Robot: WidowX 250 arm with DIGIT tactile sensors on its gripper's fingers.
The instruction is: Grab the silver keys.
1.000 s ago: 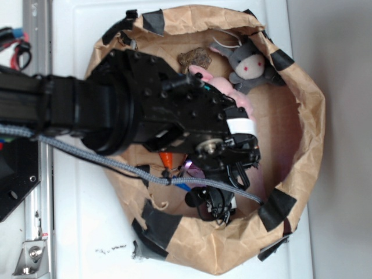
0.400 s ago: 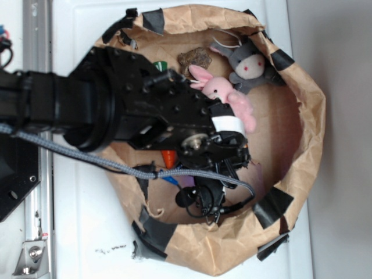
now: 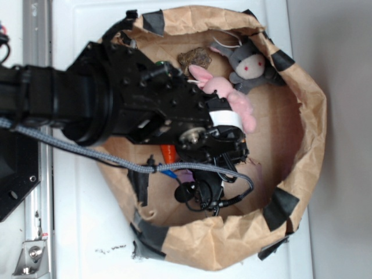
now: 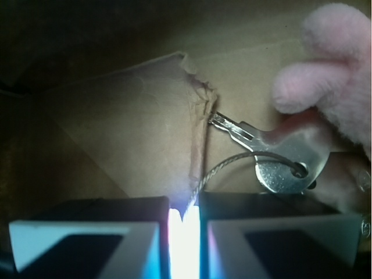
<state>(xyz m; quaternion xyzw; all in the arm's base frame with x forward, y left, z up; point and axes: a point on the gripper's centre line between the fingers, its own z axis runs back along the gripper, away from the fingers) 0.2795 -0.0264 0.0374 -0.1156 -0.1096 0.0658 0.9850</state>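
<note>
One nearly clenched gripper (image 4: pixel 185 224) beside silver keys (image 4: pixel 279 154), pink plush (image 4: pixel 331 70) overlapping them.

pink plush rabbit (image 3: pixel 224 93) touching grey plush toy (image 3: pixel 250 67) | brown paper bag (image 3: pixel 308 116) | orange carrot (image 3: pixel 168 152)

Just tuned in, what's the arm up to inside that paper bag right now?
The gripper is down inside the brown paper bag, jaws nearly closed with a thin bright gap. The silver keys lie just ahead and to one side beside the pink plush bunny. The wire ring reaches toward the gap; a grip isn't confirmed.
</note>
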